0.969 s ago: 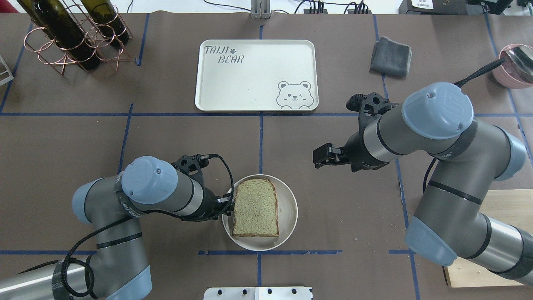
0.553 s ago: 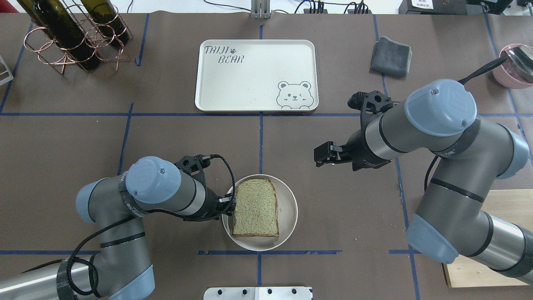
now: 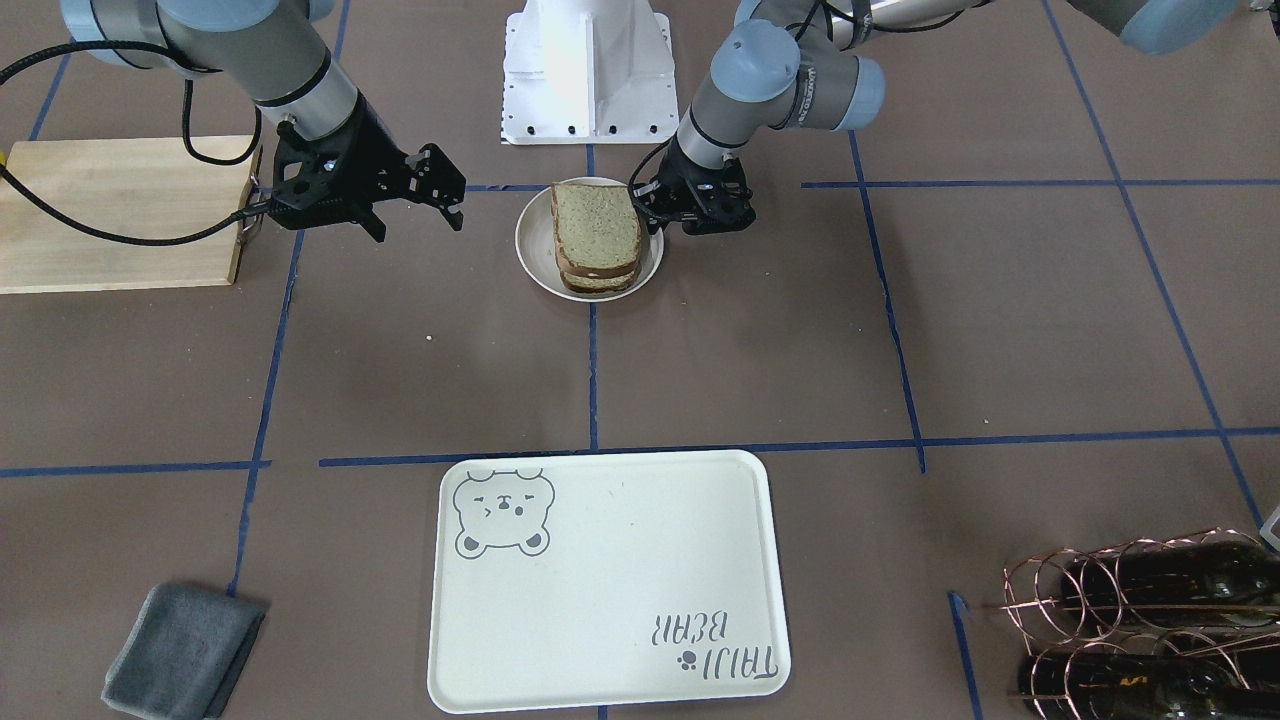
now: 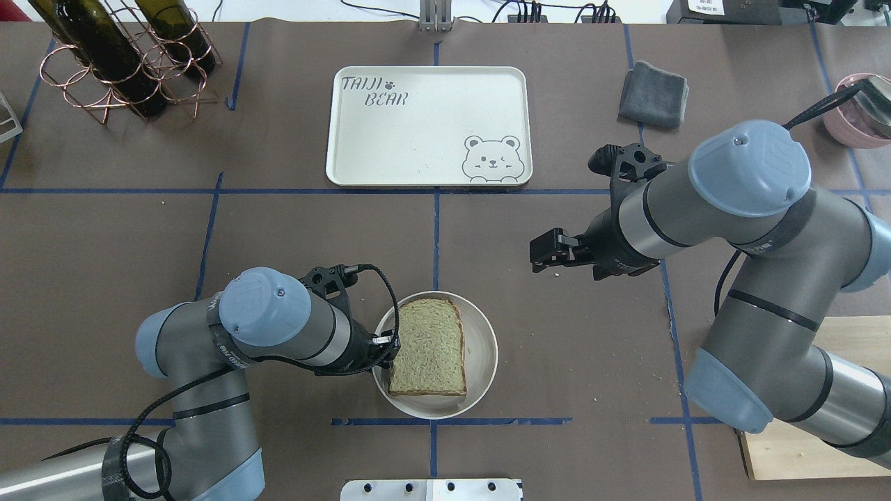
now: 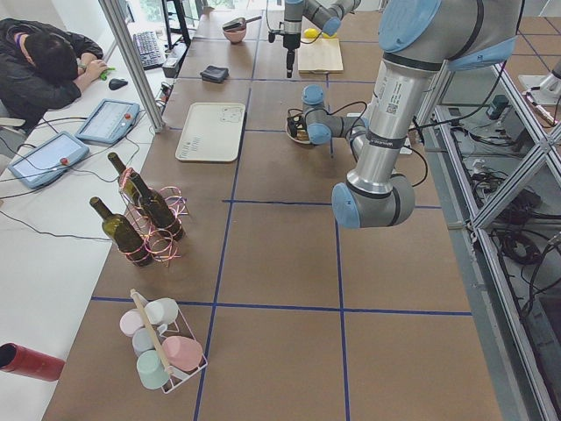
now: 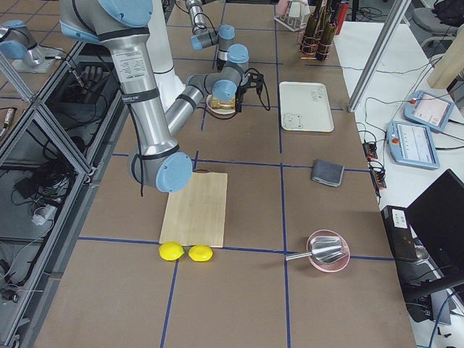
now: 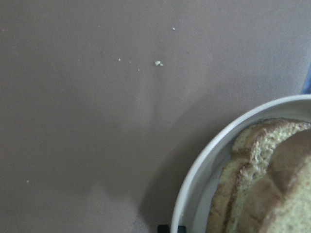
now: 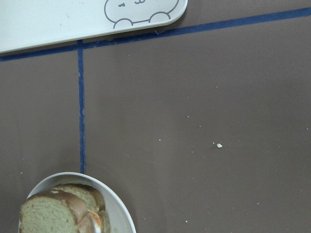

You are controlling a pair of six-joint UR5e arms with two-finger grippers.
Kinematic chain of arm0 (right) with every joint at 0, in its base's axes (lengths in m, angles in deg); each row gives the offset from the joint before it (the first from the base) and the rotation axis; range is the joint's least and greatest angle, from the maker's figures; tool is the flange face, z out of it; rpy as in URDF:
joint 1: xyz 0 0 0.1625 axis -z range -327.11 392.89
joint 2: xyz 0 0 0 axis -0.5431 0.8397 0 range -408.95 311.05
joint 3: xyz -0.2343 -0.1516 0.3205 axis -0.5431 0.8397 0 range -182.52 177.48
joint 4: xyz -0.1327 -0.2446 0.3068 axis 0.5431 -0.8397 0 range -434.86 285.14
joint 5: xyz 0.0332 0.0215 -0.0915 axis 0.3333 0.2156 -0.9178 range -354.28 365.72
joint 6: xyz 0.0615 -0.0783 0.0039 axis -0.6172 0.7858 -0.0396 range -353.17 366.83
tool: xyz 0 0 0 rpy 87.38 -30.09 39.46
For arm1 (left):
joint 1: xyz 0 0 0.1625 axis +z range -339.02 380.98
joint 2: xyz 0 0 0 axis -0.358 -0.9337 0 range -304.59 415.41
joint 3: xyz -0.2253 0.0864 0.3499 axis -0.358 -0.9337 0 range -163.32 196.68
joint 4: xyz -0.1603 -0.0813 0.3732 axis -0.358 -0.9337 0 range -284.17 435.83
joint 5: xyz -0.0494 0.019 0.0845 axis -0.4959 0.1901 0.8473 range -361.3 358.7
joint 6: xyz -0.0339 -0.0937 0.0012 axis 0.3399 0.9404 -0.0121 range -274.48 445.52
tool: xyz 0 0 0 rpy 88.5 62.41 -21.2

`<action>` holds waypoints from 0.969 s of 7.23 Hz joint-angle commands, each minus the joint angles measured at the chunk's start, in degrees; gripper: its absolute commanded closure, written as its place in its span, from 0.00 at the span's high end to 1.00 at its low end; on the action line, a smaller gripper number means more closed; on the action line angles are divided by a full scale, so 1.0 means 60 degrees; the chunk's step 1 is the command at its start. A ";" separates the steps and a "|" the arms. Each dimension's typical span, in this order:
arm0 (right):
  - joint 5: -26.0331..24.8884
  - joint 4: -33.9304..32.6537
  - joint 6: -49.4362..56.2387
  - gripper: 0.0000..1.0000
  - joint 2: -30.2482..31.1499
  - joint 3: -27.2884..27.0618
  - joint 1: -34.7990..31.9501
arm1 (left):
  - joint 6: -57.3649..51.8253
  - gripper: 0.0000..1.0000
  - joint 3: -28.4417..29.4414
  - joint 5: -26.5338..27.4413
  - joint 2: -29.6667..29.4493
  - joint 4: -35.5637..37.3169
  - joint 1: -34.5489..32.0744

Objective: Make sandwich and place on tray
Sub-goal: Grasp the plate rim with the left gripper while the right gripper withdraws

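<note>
The large cream-white rectangular tray with a grey bear drawing (image 4: 418, 132) lies bare, well beyond the small round white plate (image 4: 482, 348), awaiting delivery. On that plate sits the stacked sandwich of tan, dark-crusted bread (image 4: 427, 346). Off the plate's right, the right gripper (image 3: 445, 190) hangs spread and empty, out of the way. The left gripper (image 4: 385, 342) is clamped on the plate's left rim.
</note>
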 commanded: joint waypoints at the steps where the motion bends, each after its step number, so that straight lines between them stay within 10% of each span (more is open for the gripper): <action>1: 0.0001 -0.0208 0.0113 1.00 0.0037 -0.0013 -0.0162 | 0.0001 0.00 -0.0522 -0.0056 0.0050 -0.0051 -0.0088; 7: 0.0074 -0.3255 0.4691 1.00 0.1203 -0.1300 -0.1639 | 0.3906 0.00 0.0322 -0.0320 -0.0299 -0.2307 -0.1183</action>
